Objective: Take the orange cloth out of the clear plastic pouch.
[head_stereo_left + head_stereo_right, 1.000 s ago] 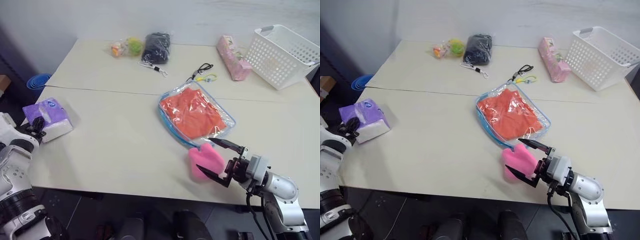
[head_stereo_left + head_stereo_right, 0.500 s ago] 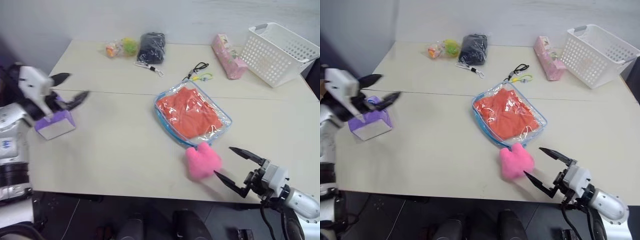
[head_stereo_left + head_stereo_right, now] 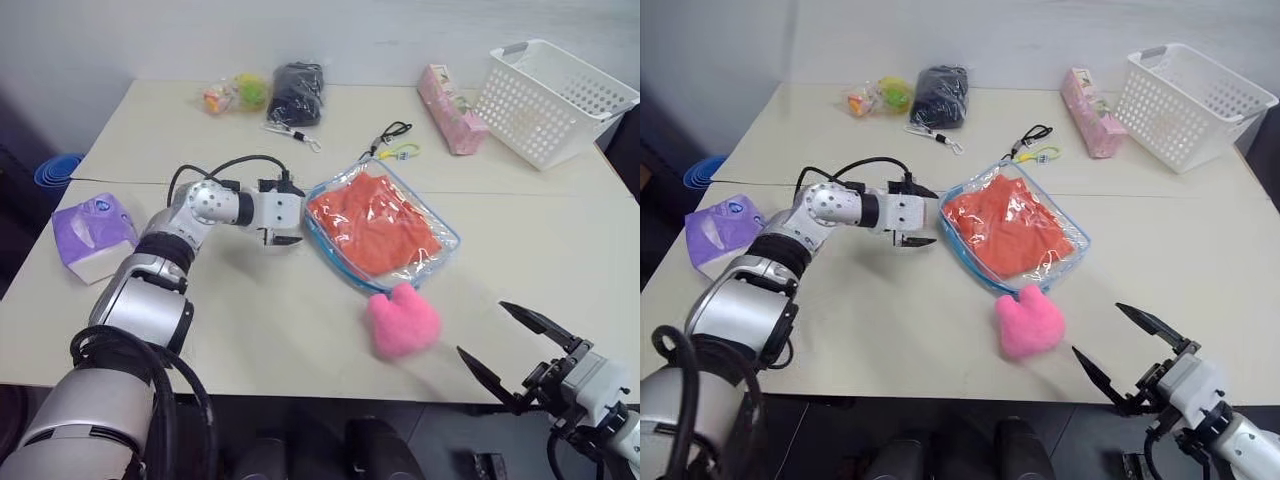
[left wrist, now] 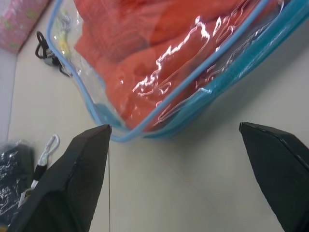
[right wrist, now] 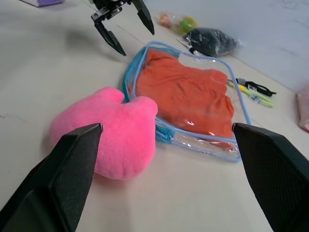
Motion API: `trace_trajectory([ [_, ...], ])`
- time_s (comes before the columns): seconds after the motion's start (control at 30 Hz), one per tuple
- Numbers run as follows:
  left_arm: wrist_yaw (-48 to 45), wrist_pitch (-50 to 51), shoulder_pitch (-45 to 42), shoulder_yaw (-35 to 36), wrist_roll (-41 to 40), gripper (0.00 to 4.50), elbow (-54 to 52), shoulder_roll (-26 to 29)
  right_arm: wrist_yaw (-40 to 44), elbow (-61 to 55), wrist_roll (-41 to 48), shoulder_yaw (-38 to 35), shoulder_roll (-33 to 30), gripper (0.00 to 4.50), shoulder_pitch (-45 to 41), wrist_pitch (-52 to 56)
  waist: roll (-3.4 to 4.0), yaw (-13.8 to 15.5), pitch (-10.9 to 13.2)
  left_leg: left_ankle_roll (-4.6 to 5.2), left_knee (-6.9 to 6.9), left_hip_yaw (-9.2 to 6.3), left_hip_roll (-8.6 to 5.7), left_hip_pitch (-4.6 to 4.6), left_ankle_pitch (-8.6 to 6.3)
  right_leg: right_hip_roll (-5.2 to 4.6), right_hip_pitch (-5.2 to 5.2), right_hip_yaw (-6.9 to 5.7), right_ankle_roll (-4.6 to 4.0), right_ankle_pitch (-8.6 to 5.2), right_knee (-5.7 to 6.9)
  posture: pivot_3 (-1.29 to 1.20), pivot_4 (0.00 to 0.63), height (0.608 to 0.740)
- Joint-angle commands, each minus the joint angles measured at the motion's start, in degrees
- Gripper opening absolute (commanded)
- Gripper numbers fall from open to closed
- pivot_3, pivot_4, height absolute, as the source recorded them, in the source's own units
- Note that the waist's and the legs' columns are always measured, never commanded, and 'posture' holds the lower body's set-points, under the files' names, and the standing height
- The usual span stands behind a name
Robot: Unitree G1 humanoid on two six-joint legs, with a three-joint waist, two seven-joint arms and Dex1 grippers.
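Far left on the worktop (image 3: 250, 330): purple tissue pack (image 3: 92, 234) near the edge, partly cut by the left arm in the right eye view. Back left: small yellow-orange packet (image 3: 232, 93), contents hard to make out, next to a black bundle in clear wrap (image 3: 296, 92) with a white clip and cord in front of it.

Left end effector (image 3: 288, 213) was over the worktop just beside the left edge of the clear plastic pouch (image 3: 440, 240), fingers spread wide, nothing between them; touching or apart from the pouch could not be told. In the left wrist view the pouch's blue trim corner sat between the two fingertips (image 4: 91, 145), with bare worktop under them.

Centre: pouch lay flat, the orange cloth (image 3: 375, 220) inside it, folded, glare on the plastic hiding some of its surface. Whether the zipper was open or shut could not be made out. Black loop and yellow-green cord (image 3: 400, 142) lay at the pouch's far corner. Pink plush (image 3: 403, 320) touched the pouch's near edge.

Back right: pink box (image 3: 450, 96), then white lattice basket (image 3: 555, 100), its inside not visible.

Right end effector (image 3: 520, 350) was over the near right edge of the worktop, fingers wide apart, empty, well apart from the plush; its arm cut off by the frame.
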Motion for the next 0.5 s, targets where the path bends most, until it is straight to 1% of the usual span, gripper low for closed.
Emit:
trace_trajectory([
  [0.03,4.3,-0.5,-2.7,-0.6,2.3,3.54,1.4,-1.7,-2.1,-3.2,-0.6,-1.6,1.2,4.5,1.9,-0.6,0.0,0.1,0.0,0.0,0.01,0.0,0.0,0.0,0.0,0.0,0.0,0.0,0.0,0.0,0.0,0.0,0.15,0.74],
  [0.2,6.9,0.6,-2.6,0.1,3.2,1.92,2.3,-3.9,-3.8,-4.1,-2.1,-0.7,2.6,4.5,2.8,-0.8,-0.01,0.3,0.0,-0.01,0.03,0.01,-0.01,0.0,0.01,-0.01,-0.01,0.0,0.0,0.0,-0.01,0.0,0.15,0.74],
  [0.3,5.7,1.1,-1.7,1.2,2.2,0.96,2.6,-4.9,-4.4,-4.2,-3.0,0.1,3.1,4.5,2.5,-0.8,-0.02,0.3,0.0,-0.03,0.02,0.01,-0.01,0.0,0.02,0.0,-0.03,-0.01,0.0,0.0,-0.01,0.0,0.15,0.74],
  [0.4,2.7,0.7,-0.2,2.5,0.9,0.04,2.6,-4.4,-4.7,-4.0,-3.2,0.9,3.0,4.5,1.8,-0.7,-0.01,0.3,0.0,-0.06,0.03,0.01,-0.01,0.01,0.03,0.01,-0.04,-0.01,0.0,0.0,-0.01,0.0,0.15,0.74],
  [0.5,-4.1,1.6,1.8,6.9,-4.1,0.01,2.2,-3.9,-4.5,-3.2,-3.1,1.3,2.4,4.5,1.0,-0.8,-0.01,0.1,0.0,-0.08,0.03,0.02,-0.01,0.03,0.05,0.01,-0.06,-0.01,0.0,0.0,0.01,0.0,0.15,0.74],
])
